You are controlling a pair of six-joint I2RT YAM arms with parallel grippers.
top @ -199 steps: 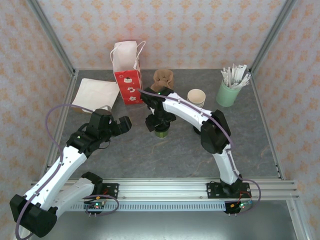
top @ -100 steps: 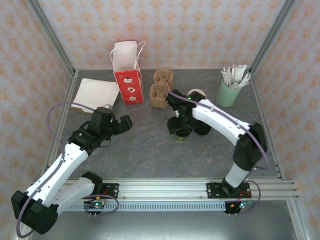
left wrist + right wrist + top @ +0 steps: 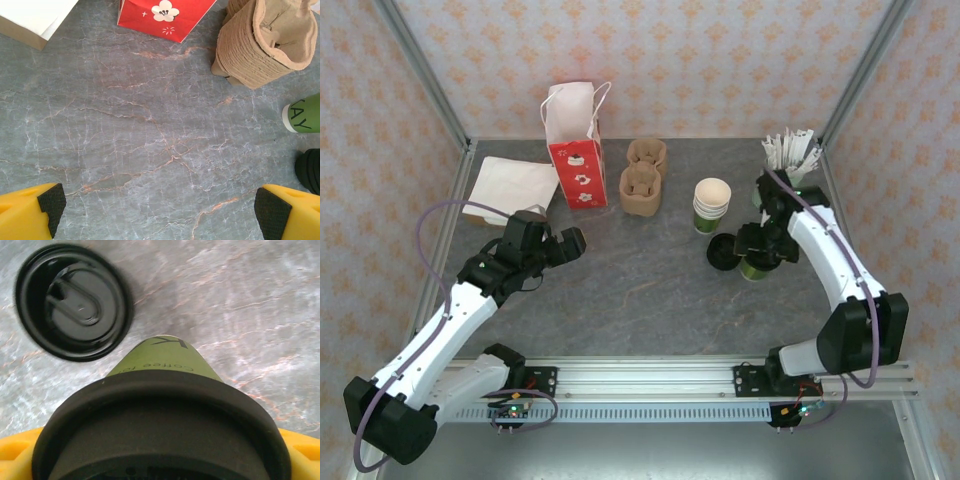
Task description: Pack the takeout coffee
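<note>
Takeout coffee cup [image 3: 161, 362], lidded in black, is clamped between the right gripper's [image 3: 160, 449] yellow fingers. A loose black lid [image 3: 74, 302] is seen ahead-left of it. The left gripper [image 3: 162, 206] is held apart above the surface [image 3: 125, 140].

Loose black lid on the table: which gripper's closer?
Right. The right gripper, shut on a lidded green cup, is right beside the lid; the left gripper hangs open far across the table, by the red bag.
</note>
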